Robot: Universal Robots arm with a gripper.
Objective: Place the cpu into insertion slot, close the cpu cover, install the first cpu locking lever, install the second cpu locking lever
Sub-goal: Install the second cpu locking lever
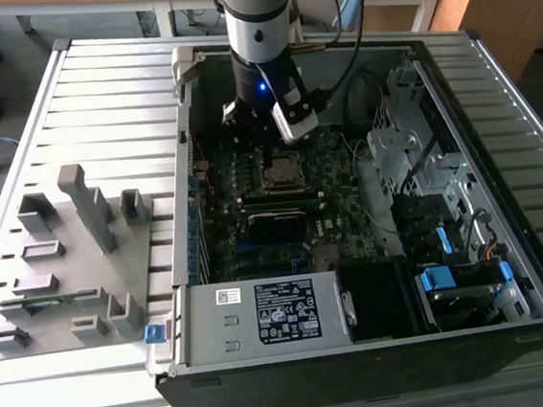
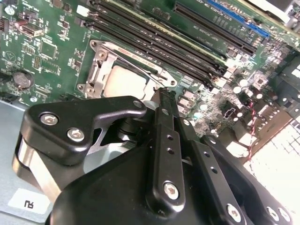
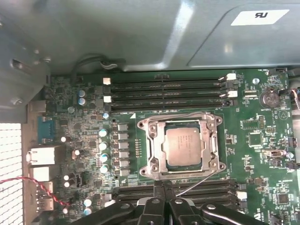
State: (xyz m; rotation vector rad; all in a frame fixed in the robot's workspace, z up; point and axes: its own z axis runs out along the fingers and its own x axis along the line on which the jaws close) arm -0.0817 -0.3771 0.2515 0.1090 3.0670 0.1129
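First wrist view is showing the cpu [image 3: 183,146] already sitting in the insertion slot [image 3: 149,165], with the cpu cover [image 3: 212,146] lying closed around it. One thin locking lever [image 3: 199,180] is sticking out loose, so the levers seem not finished. The gripper [image 3: 163,202], fingers pressed together and holding nothing, is hovering beside the socket.

Arm [image 1: 256,17]: silver-grey cylindrical wrist segment with a black band, a small blue light lit below it, black cables trailing off behind, and a white box-shaped module [image 1: 295,117] clipped on beside that light. Gripper [image 2: 161,96] in the second wrist view: all matte black, rounded linkage plates with silver hex-socket screws, slim finger bars drilled with a row of small holes, polished steel cylinder under the plates.
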